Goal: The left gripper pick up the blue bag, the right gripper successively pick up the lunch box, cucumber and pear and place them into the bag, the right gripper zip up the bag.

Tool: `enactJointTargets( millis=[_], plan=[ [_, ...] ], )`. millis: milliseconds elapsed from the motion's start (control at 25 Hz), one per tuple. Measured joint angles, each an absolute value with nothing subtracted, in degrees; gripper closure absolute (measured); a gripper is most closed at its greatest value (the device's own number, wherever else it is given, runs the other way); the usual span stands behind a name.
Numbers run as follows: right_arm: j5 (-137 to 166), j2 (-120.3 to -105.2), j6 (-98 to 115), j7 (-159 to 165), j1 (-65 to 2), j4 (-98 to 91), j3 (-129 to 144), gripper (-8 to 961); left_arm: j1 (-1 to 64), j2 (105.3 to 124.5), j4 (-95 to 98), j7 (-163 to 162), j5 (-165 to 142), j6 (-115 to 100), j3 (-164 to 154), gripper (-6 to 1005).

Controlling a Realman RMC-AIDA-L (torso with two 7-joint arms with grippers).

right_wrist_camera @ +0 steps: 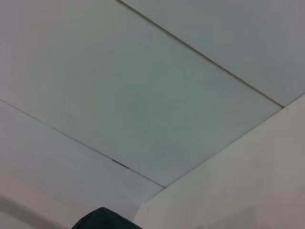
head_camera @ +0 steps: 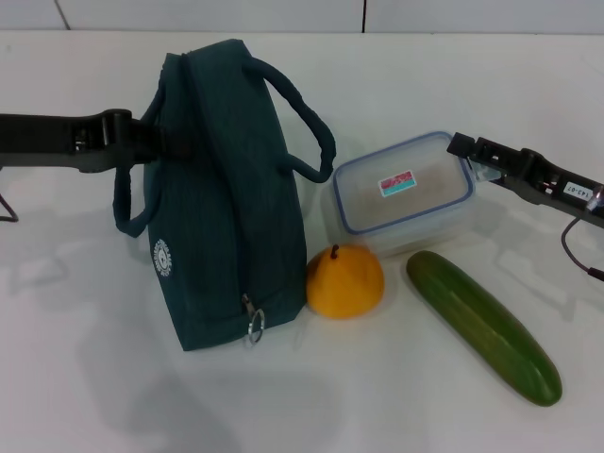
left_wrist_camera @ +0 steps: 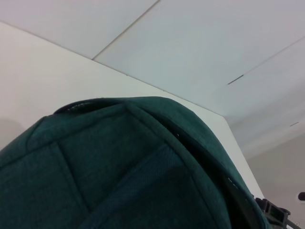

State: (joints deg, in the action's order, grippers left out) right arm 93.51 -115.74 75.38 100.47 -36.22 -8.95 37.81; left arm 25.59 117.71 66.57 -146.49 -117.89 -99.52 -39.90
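The blue bag stands upright at the table's middle left, its zipper ring pull at the near end. My left gripper reaches in from the left and is shut on the bag's upper left side by the handle. The bag fills the bottom of the left wrist view. The lunch box lies right of the bag. My right gripper sits at the box's far right corner. The pear lies beside the bag's near end. The cucumber lies at the front right.
The white table has a white wall behind it. The right arm's cable hangs at the right edge. The right wrist view shows wall panels and a tip of the bag.
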Motion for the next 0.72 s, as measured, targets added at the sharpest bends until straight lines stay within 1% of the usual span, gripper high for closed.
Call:
enactJointTargets(
  millis=[200,640,720],
  plan=[
    [93.29,-115.86,75.05,101.08,-35.86,-8.91,37.34,463,25.66,117.68,66.48,-146.34,-117.89,-99.34,-39.9,947],
    [92.8,-116.12,74.85,101.08,-36.24,-7.46,37.24,686,25.67,117.66,65.99,-145.68,-117.89,-99.13,-39.9,947],
    [92.6,-116.12,74.81,101.08,-36.23,-7.45,37.19,708,25.62,117.61,65.78,-145.38,-117.89,-99.13,-39.9,947]
  ],
)
